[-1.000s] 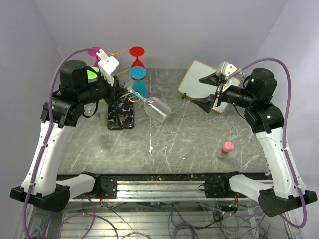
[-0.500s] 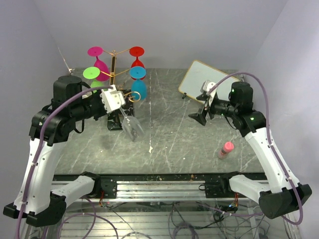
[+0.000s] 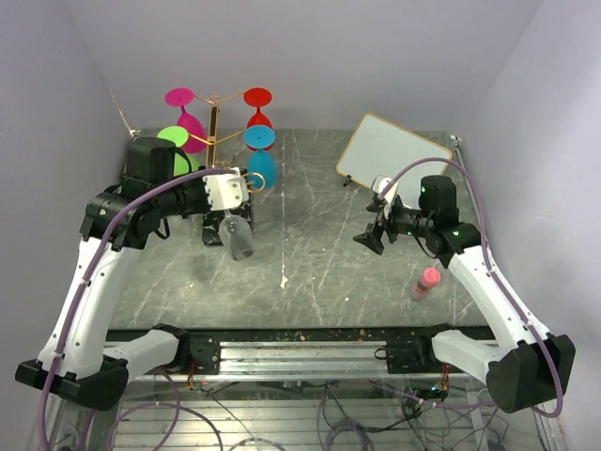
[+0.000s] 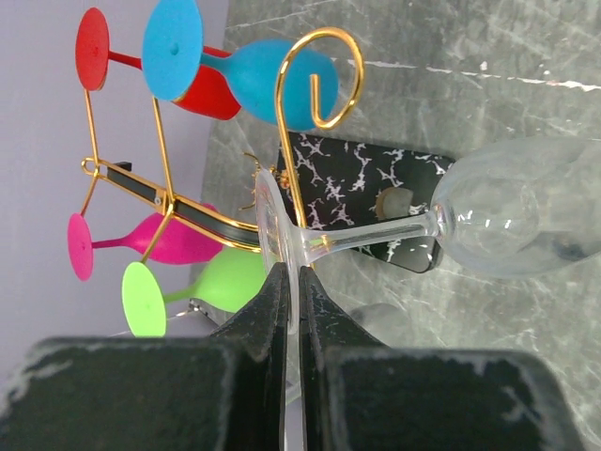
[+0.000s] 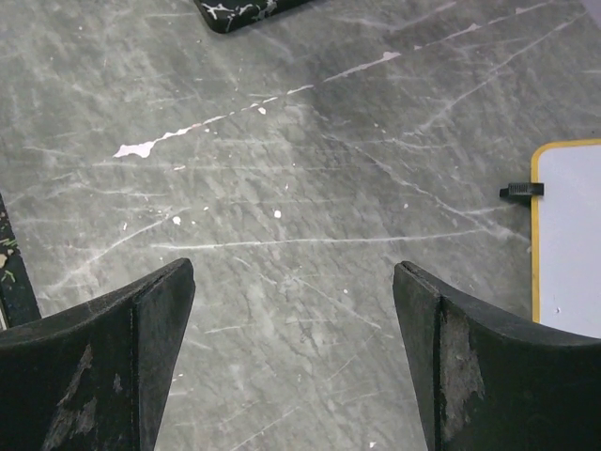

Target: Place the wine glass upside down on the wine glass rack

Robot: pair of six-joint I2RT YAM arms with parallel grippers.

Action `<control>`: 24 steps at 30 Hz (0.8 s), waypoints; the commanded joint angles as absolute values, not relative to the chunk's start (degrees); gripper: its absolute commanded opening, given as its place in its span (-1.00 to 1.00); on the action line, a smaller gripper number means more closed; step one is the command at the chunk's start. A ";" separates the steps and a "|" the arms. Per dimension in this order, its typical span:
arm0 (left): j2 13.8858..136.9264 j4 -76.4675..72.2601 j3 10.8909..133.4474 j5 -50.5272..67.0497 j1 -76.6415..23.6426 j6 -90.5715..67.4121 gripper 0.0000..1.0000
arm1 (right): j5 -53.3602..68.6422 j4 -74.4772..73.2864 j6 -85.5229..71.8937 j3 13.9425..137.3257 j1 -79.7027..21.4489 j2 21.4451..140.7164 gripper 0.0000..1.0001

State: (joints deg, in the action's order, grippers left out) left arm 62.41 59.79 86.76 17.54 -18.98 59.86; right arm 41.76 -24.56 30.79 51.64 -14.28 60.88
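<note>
Status: placement in progress, not finished.

- Your left fingers (image 4: 293, 287) are pinched narrow on the foot of the clear wine glass (image 4: 498, 221). Grip sits at the disc's rim, with the stem running out away from the wrist.
- In the top view the glass is roughly inverted, foot up at the fingers and bowl hanging below. It's over the near edge of the black base (image 3: 218, 230), at about 10 o'clock on the tabletop (image 3: 319, 263).
- The wine glass rack (image 3: 213, 117) already carries four coloured glasses: pink (image 3: 185, 115), green (image 3: 175, 143), red (image 3: 258, 103) and blue (image 3: 262, 158).
- The free gold spiral hook (image 4: 324, 66) is right at the clear glass. In the wrist view its wire crosses the stem just by the foot. Can't tell whether the stem is in the slot or only alongside it.
- Your right fingers (image 3: 369, 235) are spread wide and empty, at 3 o'clock, well clear of the rack. The whiteboard (image 3: 392, 155) is at 1 o'clock and the pink bottle (image 3: 427, 280) at 4 o'clock; neither is in the way.

Done: glass picked up, flipped and brought to the hook.
Left: confirm the stem is inside the curl and lower until the foot rests on the wire. Then open and back out without clipping the blue glass.

Risk, my read: a rim grip on a thin foot is marginal, so keep it slow.
</note>
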 commanded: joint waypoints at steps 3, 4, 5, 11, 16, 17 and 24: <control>64.89 52.70 87.67 16.22 -19.83 64.85 -0.86 | 40.12 -20.17 32.24 49.30 -13.47 59.49 0.73; 65.35 52.59 87.97 16.44 -20.00 65.45 -0.86 | 39.90 -20.09 32.33 48.74 -13.44 59.08 0.73; 65.81 52.53 88.24 16.77 -20.10 66.08 -0.86 | 39.71 -19.92 32.44 48.43 -13.30 58.70 0.73; 68.72 51.73 89.20 16.48 -22.03 69.58 -0.86 | 39.21 -19.76 32.69 47.66 -12.36 57.02 0.74; 70.23 50.72 89.47 14.13 -23.43 71.66 -0.86 | 40.21 -19.69 32.70 47.20 -11.43 56.38 0.75; 70.44 50.67 89.47 13.69 -23.73 72.15 -0.86 | 40.30 -19.73 32.70 47.20 -11.30 56.34 0.75; 71.91 49.48 89.19 11.21 -25.99 73.77 -0.86 | 40.12 -19.97 33.12 47.20 -11.18 56.51 0.75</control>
State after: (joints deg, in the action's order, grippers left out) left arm 71.61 53.36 86.87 13.21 -24.67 71.68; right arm 39.64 -20.86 32.27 48.07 -11.55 57.08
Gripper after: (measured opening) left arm 0.110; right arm 0.873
